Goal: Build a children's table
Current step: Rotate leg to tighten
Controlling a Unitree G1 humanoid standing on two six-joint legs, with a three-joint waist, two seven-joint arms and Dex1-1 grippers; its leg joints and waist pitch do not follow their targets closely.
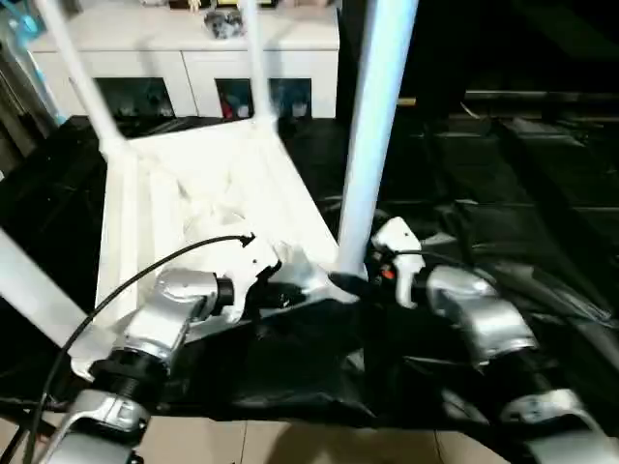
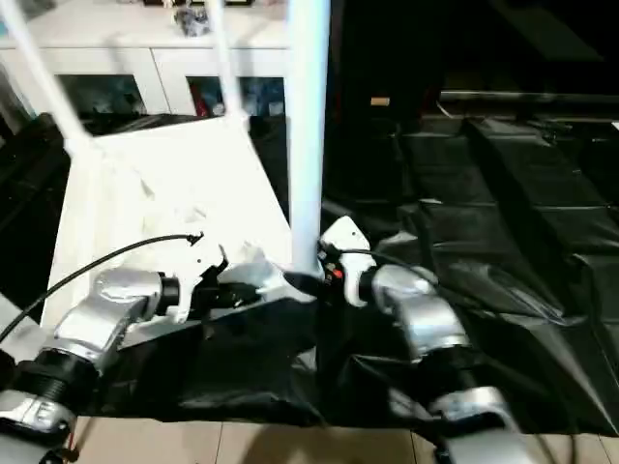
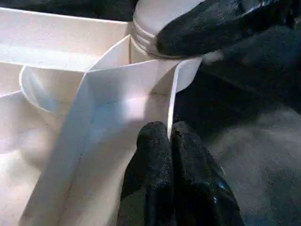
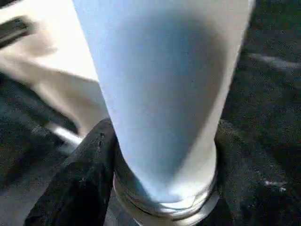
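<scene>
On black sheeting (image 1: 503, 242), tabletop (image 1: 193, 193) lies underside up; I count four legs (image 1: 372, 145) standing, no legible writing. Right gripper (image 4: 160, 188) clasps the nearest leg's base; left gripper (image 3: 171, 141) pinched closed at the rim.

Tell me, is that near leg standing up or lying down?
Standing up. The leg rises upright from the corner socket of the upturned tabletop, with the right end effector at its base.

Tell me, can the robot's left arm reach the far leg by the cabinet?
Probably not right now. The far leg stands across the whole tabletop, and the left gripper has its fingers shut on a rib at the near corner.
</scene>
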